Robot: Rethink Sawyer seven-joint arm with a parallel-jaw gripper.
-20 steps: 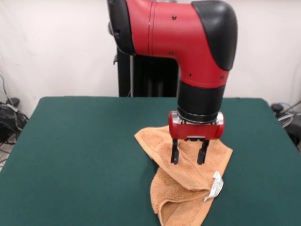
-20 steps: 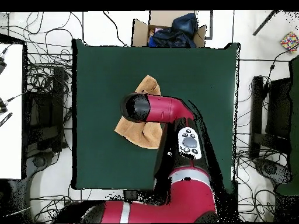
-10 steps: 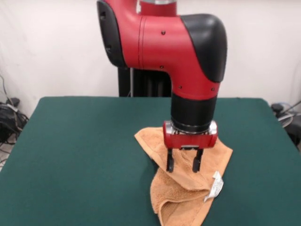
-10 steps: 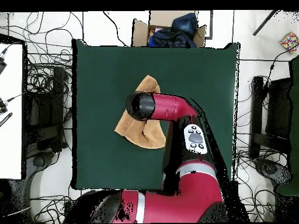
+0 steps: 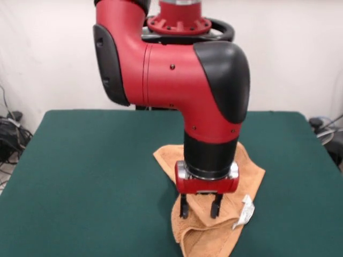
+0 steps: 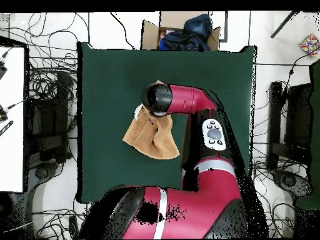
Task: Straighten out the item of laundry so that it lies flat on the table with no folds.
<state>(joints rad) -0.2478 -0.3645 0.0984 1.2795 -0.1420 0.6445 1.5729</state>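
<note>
The item of laundry [image 5: 208, 238] is a tan terry towel lying crumpled on the green table [image 5: 91, 171], right of centre and near the front edge. It is folded over itself, with a thick rolled fold at its near end and a white tag [image 5: 245, 210] on its right side. My gripper [image 5: 200, 212] points straight down over the towel's near half, open, with the fingertips [image 5: 184, 212] at or just above the cloth and nothing held. In the overhead view the towel [image 6: 150, 136] shows below the arm's wrist [image 6: 157, 99], which hides the gripper.
A cardboard box with dark clothing [image 6: 181, 31] stands beyond the table's far edge in the overhead view. Cables cover the floor around the table. A white surface [image 6: 11, 119] lies to the left, and dark equipment [image 6: 294, 125] to the right.
The arm has swung toward the towel's near end and come down lower. The gripper has stayed open. The towel has not moved.
</note>
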